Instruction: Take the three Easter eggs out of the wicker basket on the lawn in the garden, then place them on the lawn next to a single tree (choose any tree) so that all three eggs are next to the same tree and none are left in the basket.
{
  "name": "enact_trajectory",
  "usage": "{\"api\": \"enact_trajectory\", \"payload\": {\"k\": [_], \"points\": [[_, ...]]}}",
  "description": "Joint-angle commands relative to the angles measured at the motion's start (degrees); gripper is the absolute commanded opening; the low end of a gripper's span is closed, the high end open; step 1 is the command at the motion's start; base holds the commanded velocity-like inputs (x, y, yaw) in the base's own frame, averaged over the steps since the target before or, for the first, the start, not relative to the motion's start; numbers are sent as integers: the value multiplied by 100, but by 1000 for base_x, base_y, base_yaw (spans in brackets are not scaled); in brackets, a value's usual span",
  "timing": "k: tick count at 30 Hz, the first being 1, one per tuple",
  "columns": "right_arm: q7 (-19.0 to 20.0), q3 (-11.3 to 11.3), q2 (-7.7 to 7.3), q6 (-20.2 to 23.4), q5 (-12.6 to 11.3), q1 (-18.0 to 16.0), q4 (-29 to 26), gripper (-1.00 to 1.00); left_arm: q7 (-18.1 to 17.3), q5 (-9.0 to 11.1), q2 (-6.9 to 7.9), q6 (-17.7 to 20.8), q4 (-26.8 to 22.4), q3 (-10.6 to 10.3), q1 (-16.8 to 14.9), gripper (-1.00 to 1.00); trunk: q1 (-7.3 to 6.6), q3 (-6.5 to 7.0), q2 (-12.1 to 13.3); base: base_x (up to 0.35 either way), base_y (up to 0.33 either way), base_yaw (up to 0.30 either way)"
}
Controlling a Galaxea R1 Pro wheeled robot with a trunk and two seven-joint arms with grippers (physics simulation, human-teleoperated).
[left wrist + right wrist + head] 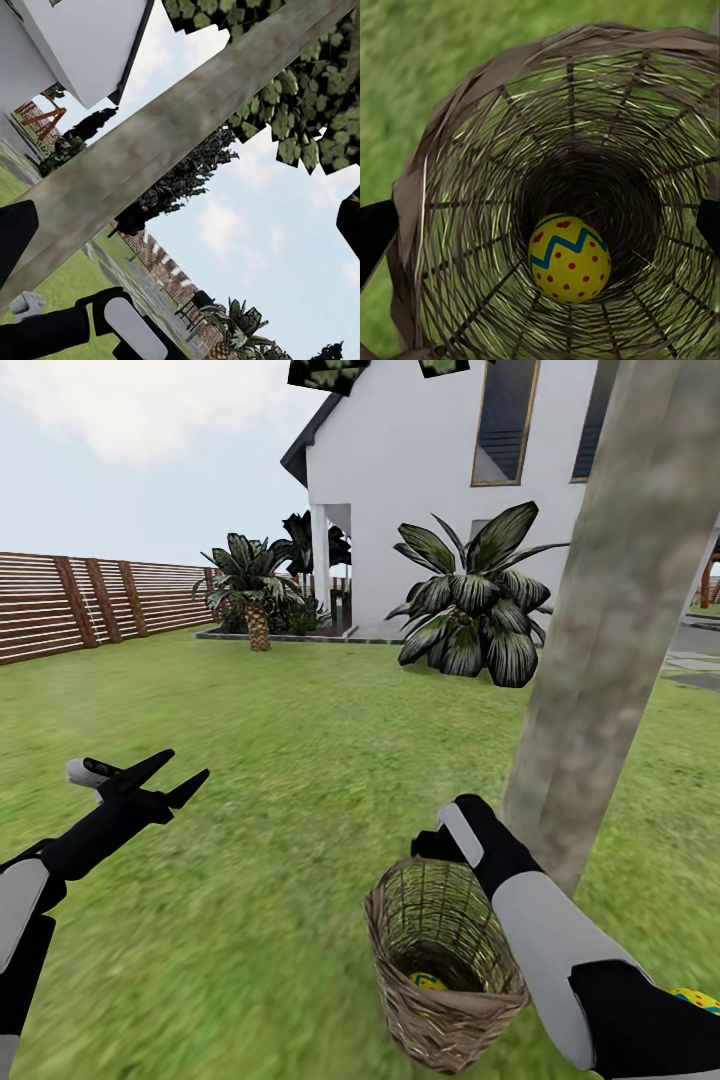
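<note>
Setting: a grassy garden lawn [300, 740], with a thick, mottled grey-brown leaning tree trunk [610, 620] taken as the landmark; a white house [420, 470] stands well behind the trunk and a brown slatted fence [90, 600] runs far off on its left side.

Basket: a round brown woven wicker basket [440, 960] with open-weave walls sits just beside the foot of the trunk, on its left and nearer the camera, its mouth tipped toward the robot.

Egg in basket: one yellow Easter egg with a blue zigzag band and red dots [569, 257] lies at the bottom of the basket; in the head view only a sliver of it shows through the open mouth.

Second egg: a patterned yellow egg edge [697, 998] peeks out past the right forearm, near the base of the trunk.

Right arm: reaches forward and down between basket and trunk, the black right gripper [452, 838] poised at the basket's far rim; its dark fingertips [375, 232] stand wide apart either side of the basket mouth, clamped on nothing.

Left arm: stretched low over the grass, well to the left of the trunk, its black left gripper [172, 778] angled up with fingers spread and empty.
</note>
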Motion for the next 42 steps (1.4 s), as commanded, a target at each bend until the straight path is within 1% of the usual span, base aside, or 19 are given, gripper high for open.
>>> {"api": "enact_trajectory", "payload": {"k": [1, 2, 4, 8, 11, 19, 25, 29, 36, 37, 38, 39, 41, 42], "points": [[-68, 31, -3, 19, -56, -3, 7, 100, -21, -11, 0, 22, 1, 4, -3, 100, -1, -6, -2, 0, 0, 0], [-73, 35, -3, 21, -53, -3, 37, 100, -19, -11, 0, 22, 3, 2, -3, 100, -1, -6, -2, 0, 0, 0], [-79, 42, -11, 24, -43, -3, 212, 100, -15, -11, 0, 22, 2, 3, -4, 100, 4, -50, -5, 0, 0, 0], [-83, 50, -6, 9, -20, -8, 924, 100, -12, -21, 0, 22, 0, 4, -3, 100, 14, -139, -10, 0, 0, 0], [-78, 58, -4, -3, -18, -11, 1075, 100, -12, -30, 0, 17, -3, 4, -3, 100, 22, -205, -14, 0, 0, 0], [-49, 109, -20, -55, 0, -9, 1128, 100, -3, -58, 0, 13, -2, 4, -3, 100, 43, -382, -25, 0, 0, 0], [-25, 268, -52, -120, 17, -7, 1116, 100, -3, -71, 0, 13, 0, 4, -3, 100, 58, -515, -33, 0, 0, 0], [3, 523, -62, -136, 32, -10, 1067, 100, 5, -73, 0, 13, 1, 4, -3, 100, 68, -604, -39, 0, 0, 0], [86, 628, -64, -159, 34, -11, 1060, 100, 6, -80, 0, 13, 1, 4, -3, 100, 86, -759, -48, 0, 0, 0], [98, 706, -66, -159, 49, -11, 1060, 100, 6, -81, 0, 13, 1, 4, -3, 100, 89, -781, -49, 0, 0, 0], [109, 831, -69, -159, 68, -13, 1060, 100, 6, -81, 0, 13, 1, 4, -3, 100, 92, -803, -51, 0, 0, 0], [122, 1173, -71, -155, 89, -26, 1060, 100, 6, -78, 0, 13, 1, 3, -3, 100, 94, -826, -52, 0, 0, 0], [203, 1453, -74, -152, 94, -41, 1060, 100, 6, -75, 0, 13, 1, 3, -3, 100, 99, -870, -55, 0, 0, 0], [304, 1537, -79, -150, 97, -48, 1063, 100, 6, -75, 0, 13, 1, 4, -3, 100, 102, -892, -56, 0, 0, 0]]}}
